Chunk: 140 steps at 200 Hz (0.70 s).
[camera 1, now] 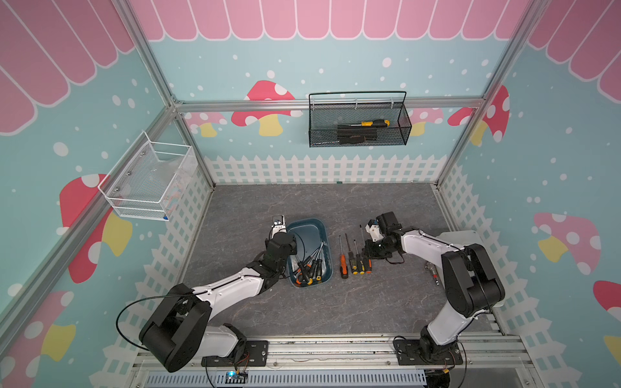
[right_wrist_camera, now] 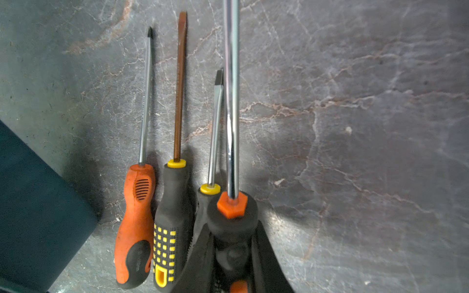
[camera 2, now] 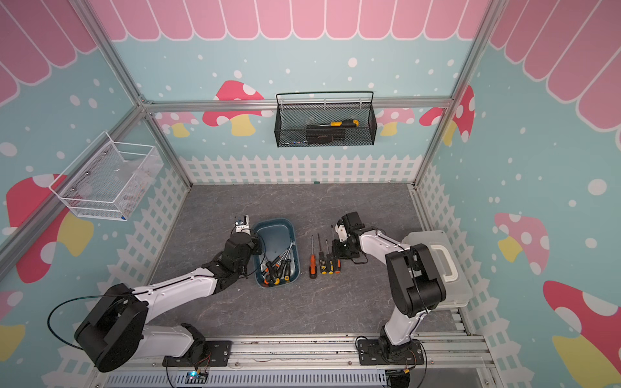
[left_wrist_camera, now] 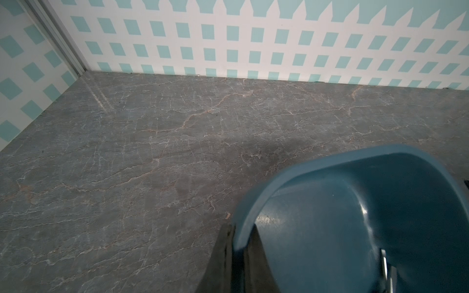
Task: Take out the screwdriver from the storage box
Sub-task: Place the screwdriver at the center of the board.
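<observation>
Two half-hidden tools: left tool [left_wrist_camera: 239, 244] clamps the storage box [left_wrist_camera: 355, 203] rim, right tool [right_wrist_camera: 232, 253] grips a screwdriver [right_wrist_camera: 231, 126].

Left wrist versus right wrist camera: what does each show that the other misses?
Only left wrist: the left pincer shut on the rim of the storage box, the box's inside, and the fence-print wall. Only right wrist: the right pincer holding an orange-collared screwdriver next to three screwdrivers lying on the table. Both: the storage box and the grey table.
</observation>
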Tool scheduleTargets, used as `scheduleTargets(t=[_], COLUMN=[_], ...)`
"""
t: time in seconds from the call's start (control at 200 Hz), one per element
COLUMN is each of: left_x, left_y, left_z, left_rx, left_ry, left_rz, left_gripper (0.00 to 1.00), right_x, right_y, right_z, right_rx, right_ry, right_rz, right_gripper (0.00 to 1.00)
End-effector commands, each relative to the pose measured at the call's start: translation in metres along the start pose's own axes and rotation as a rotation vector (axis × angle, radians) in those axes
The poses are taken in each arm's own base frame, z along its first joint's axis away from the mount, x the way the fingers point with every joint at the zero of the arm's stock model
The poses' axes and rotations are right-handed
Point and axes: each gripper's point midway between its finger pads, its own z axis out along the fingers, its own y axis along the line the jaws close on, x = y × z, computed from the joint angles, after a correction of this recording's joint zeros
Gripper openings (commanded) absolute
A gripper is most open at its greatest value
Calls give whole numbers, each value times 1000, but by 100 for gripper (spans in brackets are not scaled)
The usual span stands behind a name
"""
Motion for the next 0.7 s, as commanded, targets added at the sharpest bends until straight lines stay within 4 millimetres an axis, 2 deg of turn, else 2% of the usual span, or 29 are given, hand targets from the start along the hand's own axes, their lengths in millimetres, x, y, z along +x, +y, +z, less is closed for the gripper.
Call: scheduleTargets(t=[0.0, 0.37, 0.695], left_x=[3, 0, -1], left_y=[1, -1, -2], left_z=[-1, 1, 0], left_rx=[-7, -6, -6], left_ry=[11, 10, 11], left_rz=[31, 37, 41], left_gripper=[0, 0, 0], right_x=[7, 12, 13], right_y=[-6, -10, -11], right_z=[12, 20, 20], right_rx=[-4, -20, -31], right_ry=[22, 34, 29], right_rz=[22, 49, 64], right_gripper=[0, 3, 11])
